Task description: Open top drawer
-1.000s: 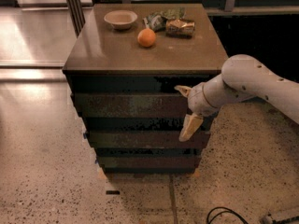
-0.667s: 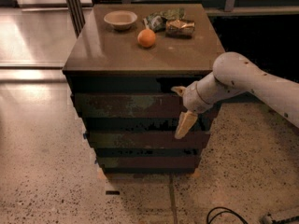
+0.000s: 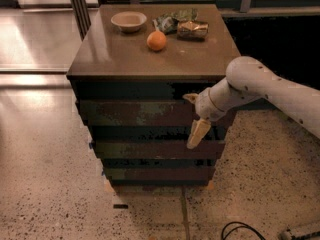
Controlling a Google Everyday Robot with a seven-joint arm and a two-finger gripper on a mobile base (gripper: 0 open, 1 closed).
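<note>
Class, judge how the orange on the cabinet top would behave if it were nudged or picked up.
The orange is round and sits loose on the smooth cabinet top, so it would probably roll when nudged. It looks firm and small, so it is likely easy to lift. The tool is at the right end of the top drawer, well below it.

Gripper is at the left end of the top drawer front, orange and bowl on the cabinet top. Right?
Not quite: the camera view shows the gripper at the right end of the top drawer front. The orange and bowl do sit on the cabinet top.
</note>
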